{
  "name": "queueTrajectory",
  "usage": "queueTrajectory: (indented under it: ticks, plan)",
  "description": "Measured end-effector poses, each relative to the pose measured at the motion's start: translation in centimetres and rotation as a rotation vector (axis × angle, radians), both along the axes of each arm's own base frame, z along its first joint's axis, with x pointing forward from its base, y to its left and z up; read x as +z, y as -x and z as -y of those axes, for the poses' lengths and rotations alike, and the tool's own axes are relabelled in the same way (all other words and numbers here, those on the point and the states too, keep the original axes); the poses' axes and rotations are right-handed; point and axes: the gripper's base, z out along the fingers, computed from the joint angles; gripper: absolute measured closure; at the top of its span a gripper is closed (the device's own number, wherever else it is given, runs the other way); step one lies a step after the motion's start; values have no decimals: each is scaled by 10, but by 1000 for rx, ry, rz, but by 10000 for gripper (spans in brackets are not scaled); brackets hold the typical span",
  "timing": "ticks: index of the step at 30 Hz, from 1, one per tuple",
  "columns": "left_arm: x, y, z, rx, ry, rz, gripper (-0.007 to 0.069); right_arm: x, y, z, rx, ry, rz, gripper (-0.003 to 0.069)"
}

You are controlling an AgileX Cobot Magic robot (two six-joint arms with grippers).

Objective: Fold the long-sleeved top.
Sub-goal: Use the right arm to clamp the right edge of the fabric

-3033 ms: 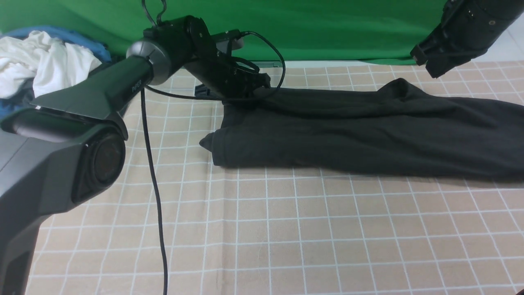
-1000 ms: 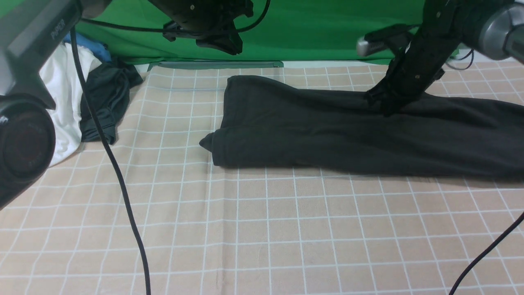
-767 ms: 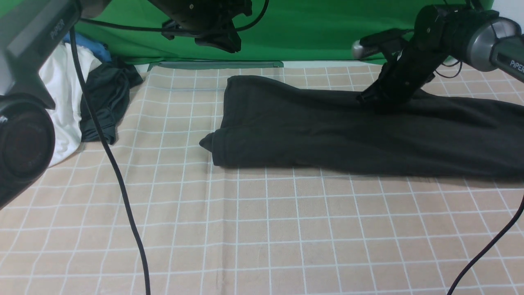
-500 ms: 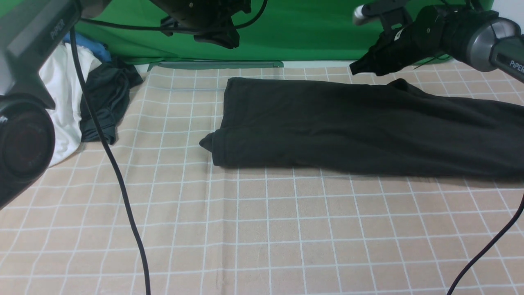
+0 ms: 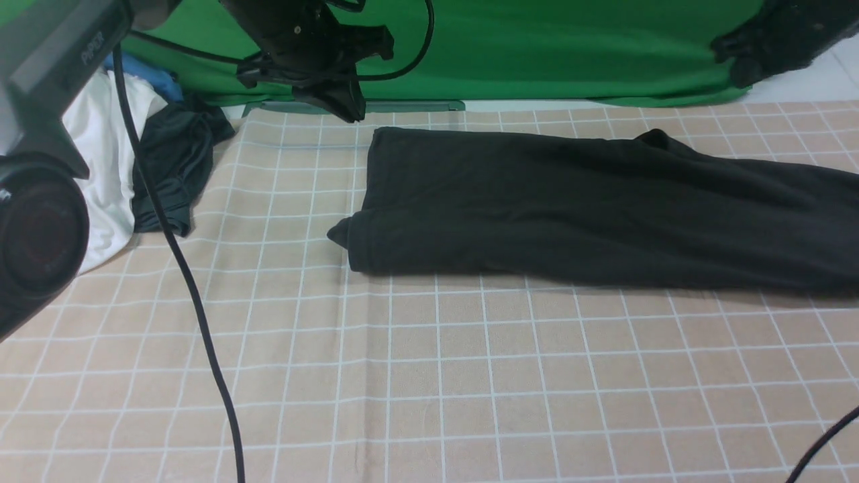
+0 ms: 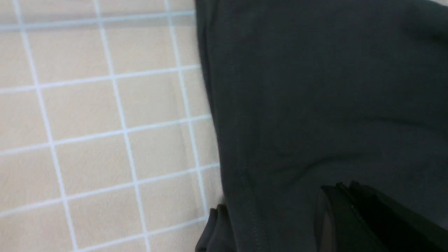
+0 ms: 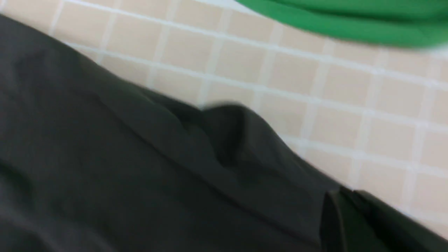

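I read one piece of writing: pale lettering on the left arm [image 5: 54, 40] spells "PiPER" [image 5: 92, 56]. No other text or label can be read.

One black top [image 5: 570, 208] lies on the checked tablecloth [image 5: 429, 376]. It is folded into a long band in the far half of the table, running from about the middle out past the right edge of the front view. Its left end is squared off, with a small corner of fabric poking out at the near left. A small peak of fabric stands up along its far edge.

Two claws are in view. The left claw [image 5: 345, 107] hangs in the air over the far edge of the table, just left of the top's far left corner and not touching it. Its wrist view shows its fingers pressed together, holding nothing. The right claw [image 5: 738, 64] is raised at the far right against the green backdrop [image 5: 537, 47], clear of the top, also closed and empty. Its wrist view is blurred.

At the far left lie three other cloths: one white [image 5: 100, 174], one dark [image 5: 174, 161], one blue [image 5: 144, 74]. Two black cables show, one [image 5: 194, 302] hanging at the left and one [image 5: 825, 443] at the near right corner.
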Motion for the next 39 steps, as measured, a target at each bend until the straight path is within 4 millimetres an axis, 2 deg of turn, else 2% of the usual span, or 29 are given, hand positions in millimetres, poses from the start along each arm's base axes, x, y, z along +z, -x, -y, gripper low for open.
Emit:
queueTrajectory:
  ticks: [2, 4, 5, 7, 11, 13, 16, 19, 22, 24, 27, 34, 39]
  plan:
    - [-5, 1, -2, 17, -3, -23, 610, 5, 8, 14, -10, -16, -38, 634]
    - [-27, 5, -4, 32, -6, -107, 610, 8, 19, 37, -50, -33, -69, 634]
    - [-27, 5, -4, 33, -2, -108, 610, 8, 20, 39, -53, -35, -70, 634]
    - [-47, 9, -8, 47, 33, -195, 609, 8, 32, 51, -85, -42, -94, 634]
    - [-59, 8, -13, 76, 98, -256, 599, 5, 51, 54, -96, -51, -141, 634]
    - [-59, 7, -17, 95, 111, -262, 559, 3, 65, 51, -86, -56, -176, 634]
    - [-60, 5, -20, 118, 89, -245, 447, -3, 82, 46, -83, -73, -221, 634]
    - [-71, 0, -19, 137, 102, -241, 319, -11, 91, 44, -90, -79, -244, 634]
    - [-82, -1, -16, 138, 122, -283, 219, -15, 93, 43, -99, -85, -255, 634]
    - [-99, -1, -14, 128, 124, -343, 130, -17, 94, 42, -108, -101, -257, 633]
    - [-109, 0, -15, 140, 115, -380, 65, -15, 93, 40, -112, -130, -244, 633]
    - [-102, 2, -12, 167, 152, -385, 66, -12, 92, 30, -90, -136, -226, 633]
    - [-101, 29, 1, 138, 145, -447, 119, -12, 90, 26, -81, -135, -220, 633]
